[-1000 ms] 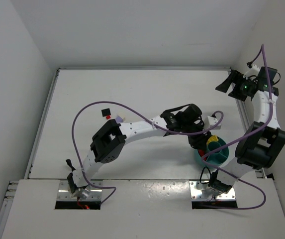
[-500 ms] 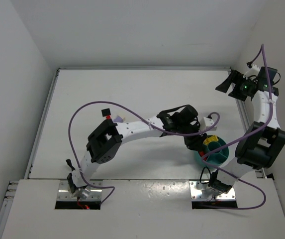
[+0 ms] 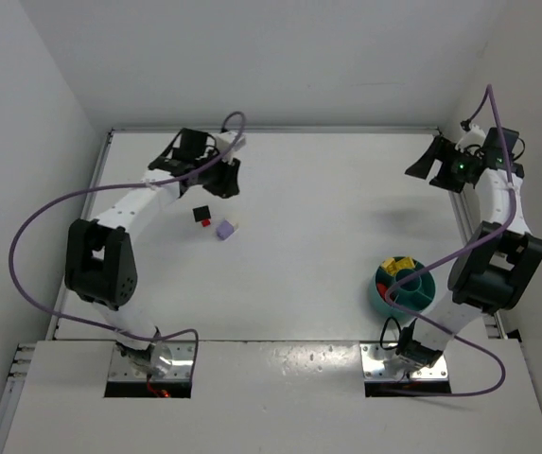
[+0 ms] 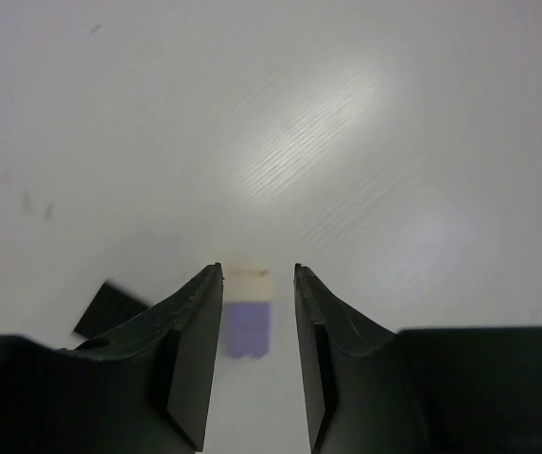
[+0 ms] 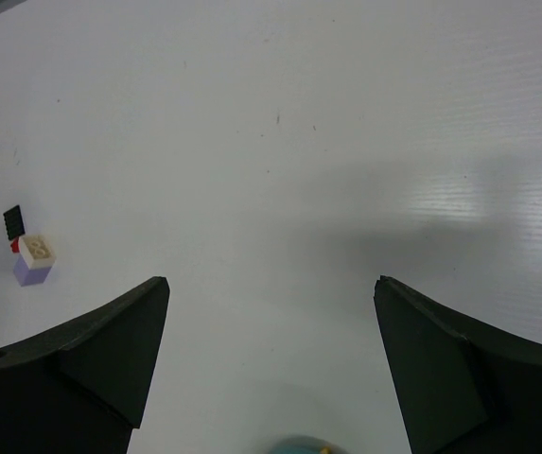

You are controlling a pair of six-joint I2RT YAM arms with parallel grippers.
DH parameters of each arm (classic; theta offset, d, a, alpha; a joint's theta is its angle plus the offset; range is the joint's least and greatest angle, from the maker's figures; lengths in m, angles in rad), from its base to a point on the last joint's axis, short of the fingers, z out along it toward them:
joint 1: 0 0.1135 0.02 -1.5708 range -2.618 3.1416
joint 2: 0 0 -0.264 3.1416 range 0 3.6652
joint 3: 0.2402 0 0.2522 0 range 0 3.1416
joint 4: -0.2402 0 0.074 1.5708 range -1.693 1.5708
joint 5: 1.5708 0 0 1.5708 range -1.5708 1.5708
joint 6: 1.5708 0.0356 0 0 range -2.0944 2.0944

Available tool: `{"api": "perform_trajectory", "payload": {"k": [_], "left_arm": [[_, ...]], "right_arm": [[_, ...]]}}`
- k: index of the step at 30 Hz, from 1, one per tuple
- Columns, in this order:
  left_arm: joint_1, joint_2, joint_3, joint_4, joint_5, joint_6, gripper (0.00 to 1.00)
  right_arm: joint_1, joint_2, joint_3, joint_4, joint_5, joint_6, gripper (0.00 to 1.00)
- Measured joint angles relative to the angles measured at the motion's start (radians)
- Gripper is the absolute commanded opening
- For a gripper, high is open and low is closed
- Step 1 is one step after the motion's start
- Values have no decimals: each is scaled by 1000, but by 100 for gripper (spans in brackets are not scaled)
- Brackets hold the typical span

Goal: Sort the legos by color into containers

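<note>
A white table (image 3: pixel 327 180) is shown from above, with two robot arms mounted at its near edge. The left arm, which was bent over the teal bowl (image 3: pixel 378 295) a second ago, has been swung right across to the far left part of the table. The left gripper (image 3: pixel 225 180) is now held just behind two small items lying loose on the surface: a lavender brick (image 3: pixel 224 229) with a cream top, and a black piece (image 3: pixel 201 214) with a spot of red, just beside it.

In the left wrist view, the lavender brick is framed in the gap between the two dark fingers (image 4: pixel 190 350). These are set a little apart and nothing is held between them; the brick lies on the table below.

A yellow brick (image 3: pixel 398 266) is seen inside one compartment of the bowl, close to the right arm's base. The right gripper (image 5: pixel 271 284) is held at the far right edge, its fingers spread wide and empty.

One drop-off is judged to be finished, and the lavender brick appears to be lined up as the next pick. The black piece alongside could be nudged as the fingers are lowered.
</note>
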State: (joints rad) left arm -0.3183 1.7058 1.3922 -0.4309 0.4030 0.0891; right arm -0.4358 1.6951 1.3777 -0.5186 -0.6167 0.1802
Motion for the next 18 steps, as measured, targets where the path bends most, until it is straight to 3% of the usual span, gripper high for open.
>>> {"api": "perform_trajectory", "payload": {"k": [9, 18], "left_arm": [[221, 0, -148, -65, -112, 138, 35], [254, 100, -180, -54, -137, 196, 34]], "right_arm": [[35, 24, 13, -20, -12, -40, 90], [53, 24, 13, -30, -12, -58, 90]]}}
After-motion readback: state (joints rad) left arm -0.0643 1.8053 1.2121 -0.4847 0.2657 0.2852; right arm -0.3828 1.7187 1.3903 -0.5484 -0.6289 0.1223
